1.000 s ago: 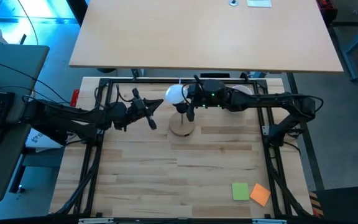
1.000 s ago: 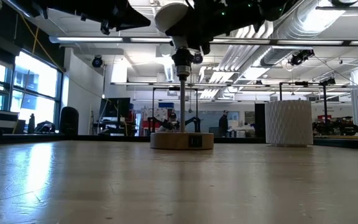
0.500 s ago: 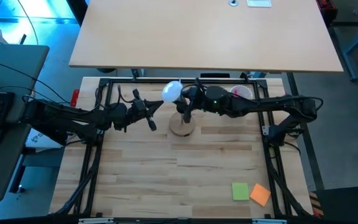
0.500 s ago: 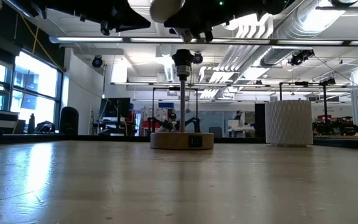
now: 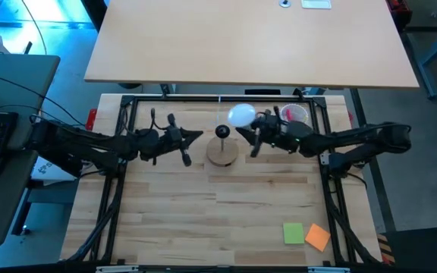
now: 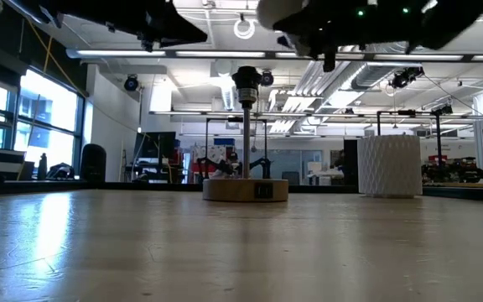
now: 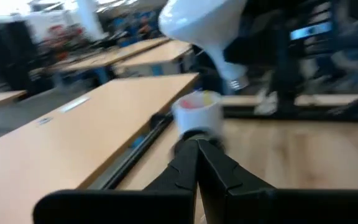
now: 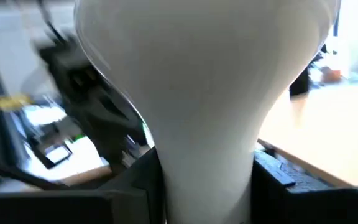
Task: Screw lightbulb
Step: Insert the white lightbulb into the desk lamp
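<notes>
Pale plank table point(image 5: 226, 205); right gripper point(image 5: 255, 130) clamps smooth white lightbulb point(image 5: 240, 115); left gripper point(image 5: 190, 139) clenched.

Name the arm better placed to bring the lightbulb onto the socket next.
Right. The right gripper already clamps the lightbulb by its neck, just beside the black socket of the wooden stand. The left gripper is shut, empty, on the stand's other side.

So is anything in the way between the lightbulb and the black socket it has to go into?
Nothing visible is. The right gripper holds the lightbulb in the air, beside and above the black socket on the wooden stand. The gap between them looks open. The left gripper waits shut on the socket's other side.
</notes>
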